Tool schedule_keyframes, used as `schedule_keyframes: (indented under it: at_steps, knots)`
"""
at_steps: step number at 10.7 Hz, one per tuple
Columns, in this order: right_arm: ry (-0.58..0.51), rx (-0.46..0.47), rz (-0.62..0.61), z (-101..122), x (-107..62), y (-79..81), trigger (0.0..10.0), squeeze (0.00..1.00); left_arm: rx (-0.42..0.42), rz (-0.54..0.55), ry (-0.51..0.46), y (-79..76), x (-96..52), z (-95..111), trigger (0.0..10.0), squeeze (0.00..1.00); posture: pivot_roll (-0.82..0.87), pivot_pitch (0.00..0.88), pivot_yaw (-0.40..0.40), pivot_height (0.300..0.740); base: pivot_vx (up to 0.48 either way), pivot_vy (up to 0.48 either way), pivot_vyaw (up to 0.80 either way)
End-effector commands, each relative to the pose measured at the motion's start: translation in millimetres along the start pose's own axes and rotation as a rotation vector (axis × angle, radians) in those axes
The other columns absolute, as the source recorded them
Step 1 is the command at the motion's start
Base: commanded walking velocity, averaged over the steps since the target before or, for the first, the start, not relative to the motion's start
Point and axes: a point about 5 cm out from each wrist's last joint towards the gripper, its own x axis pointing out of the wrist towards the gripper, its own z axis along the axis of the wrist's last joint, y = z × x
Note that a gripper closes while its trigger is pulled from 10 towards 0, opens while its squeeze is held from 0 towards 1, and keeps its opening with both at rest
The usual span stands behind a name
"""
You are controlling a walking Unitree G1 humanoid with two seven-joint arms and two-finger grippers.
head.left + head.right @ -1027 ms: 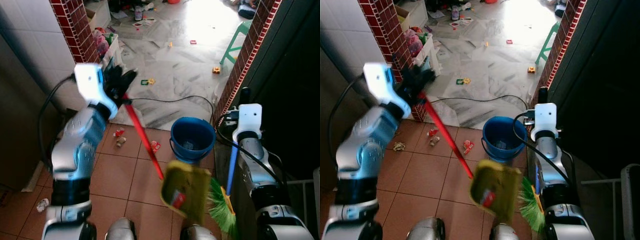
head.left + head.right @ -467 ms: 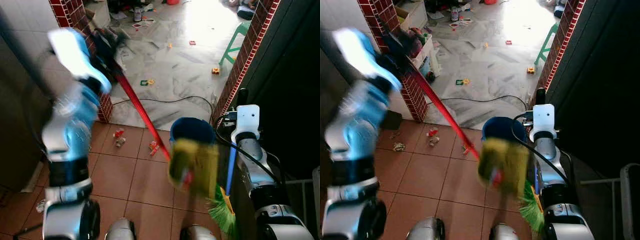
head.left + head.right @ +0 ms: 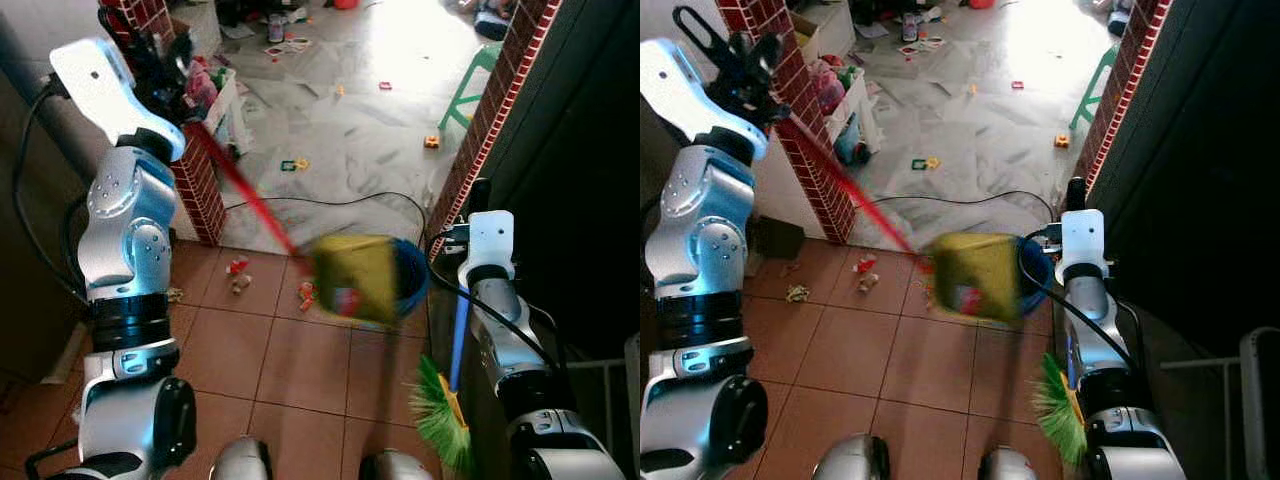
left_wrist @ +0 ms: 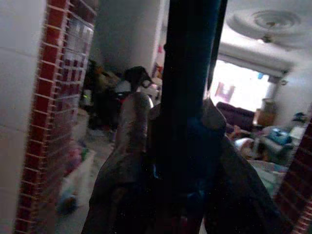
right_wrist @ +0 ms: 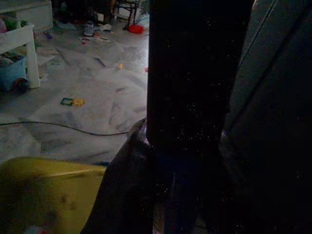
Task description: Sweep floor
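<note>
No writing can be read anywhere; the yellow dustpan (image 3: 355, 277) carries a small red mark too blurred to make out. The left arm is raised high at the upper left of the frame, elbow bent, and the left gripper (image 3: 165, 68) is closed around the top of the dustpan's red handle (image 3: 240, 190), which slants down toward the centre. The dustpan hangs in the air at mid-frame, smeared by motion, in front of the blue bucket (image 3: 410, 280) that stands on the brown tiles (image 3: 230, 350). The right arm is lower, at the right edge beside the dark wall, its forearm pointing up the frame; the right gripper (image 3: 475, 195) clasps the blue broom handle (image 3: 458, 330), and the green bristles (image 3: 440, 415) sit at the lower right. Bits of litter (image 3: 238, 272) lie on the tiles near the brick pillar (image 3: 200, 190), and a black cable (image 3: 340, 200) crosses the marble floor (image 3: 350, 130) beyond.
</note>
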Motion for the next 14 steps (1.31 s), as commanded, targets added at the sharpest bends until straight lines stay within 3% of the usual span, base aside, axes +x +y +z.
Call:
schedule_keyframes:
  at_steps: [1,14]
  knots:
    - [0.017,-0.013,0.01,-5.2,-2.6,1.5,10.0,0.0,-0.002,-0.007,-0.088,-4.0,5.2,15.6,10.0,0.0,-0.02,0.017,0.015,0.74,0.292,0.0,0.0]
    - [0.026,-0.016,0.013,-6.9,-3.9,1.1,10.0,0.0,0.012,-0.038,-0.13,-15.3,8.7,10.0,10.0,0.0,-0.03,0.022,0.013,0.74,0.441,0.0,-0.04]
